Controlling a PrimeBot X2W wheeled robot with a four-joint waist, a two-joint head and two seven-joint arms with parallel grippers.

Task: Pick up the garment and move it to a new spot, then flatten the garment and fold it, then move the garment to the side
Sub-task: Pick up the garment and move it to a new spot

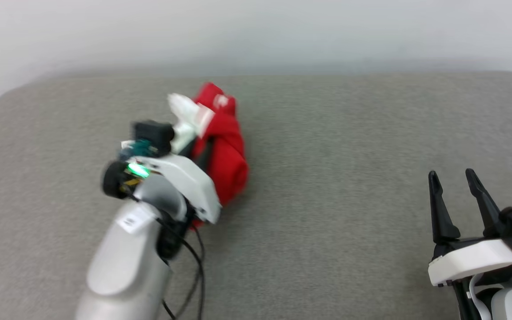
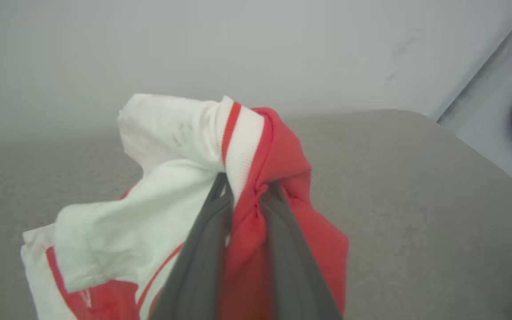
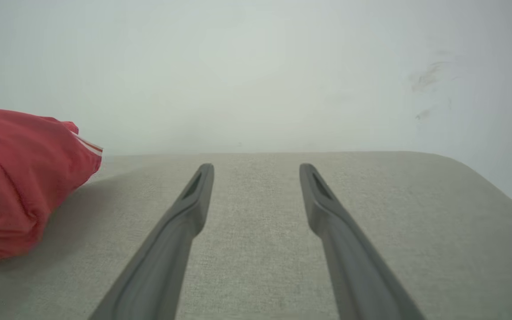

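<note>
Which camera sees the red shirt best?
Left wrist view: the jersey is close, sleeve and striped trim clear, pinched by the left hand. Head view: blurred, partly behind the arm. Right wrist view: its red end.

In the head view, the cloth hid the tips of the left jaws, and the left arm [image 1: 127,253] hid part of the motion-blurred garment [image 1: 229,155], its lettering unreadable.

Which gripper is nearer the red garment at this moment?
Left. The left gripper is shut on the garment, which hangs bunched from it. The right gripper is open and apart from it, off to its right over the grey surface.
</note>
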